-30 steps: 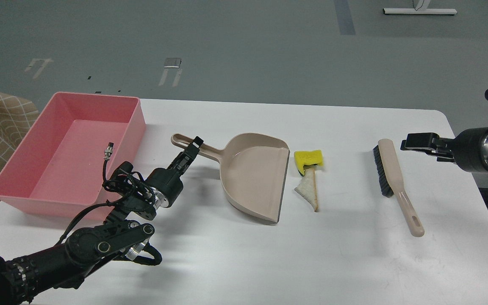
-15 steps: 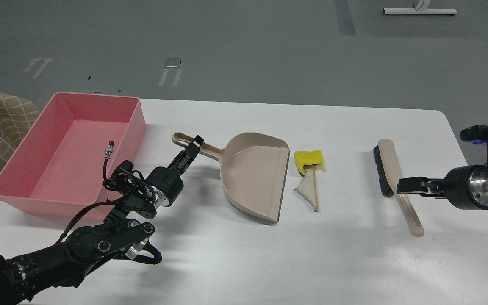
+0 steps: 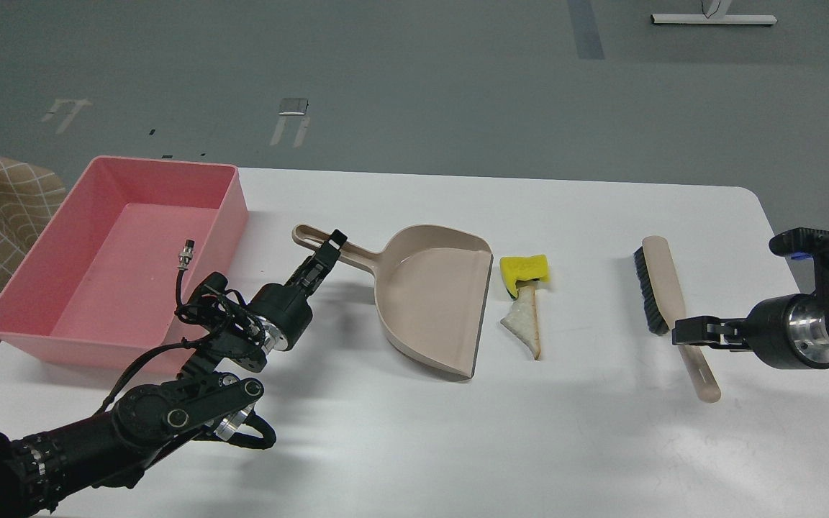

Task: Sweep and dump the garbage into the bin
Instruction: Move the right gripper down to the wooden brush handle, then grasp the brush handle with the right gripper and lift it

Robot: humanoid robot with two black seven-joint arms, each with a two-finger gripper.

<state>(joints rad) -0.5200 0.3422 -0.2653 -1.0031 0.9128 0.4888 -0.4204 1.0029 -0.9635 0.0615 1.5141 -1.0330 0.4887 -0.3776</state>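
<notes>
- Our left gripper (image 3: 333,243) reaches in from seven o'clock and its fingertips sit at the handle of the beige dustpan (image 3: 435,306); it is seen end-on and dark, so we cannot tell whether the fingers are closed on the handle.
- The dustpan lies flat near the middle of the white table (image 3: 458,446), its handle pointing to ten o'clock and its open edge facing three o'clock.
- The garbage lies just beside that open edge: a yellow sponge piece (image 3: 524,270) with a triangular bread slice (image 3: 524,325) touching it on the six o'clock side.
- The pink bin (image 3: 231,208) stands at the table's nine o'clock side, well apart from the garbage.
- Our right gripper (image 3: 681,334) comes in from three o'clock, its fingers narrow at the handle of the beige brush (image 3: 666,284); we cannot tell whether they grip it.
- The brush lies on the table, black bristles facing nine o'clock.
</notes>
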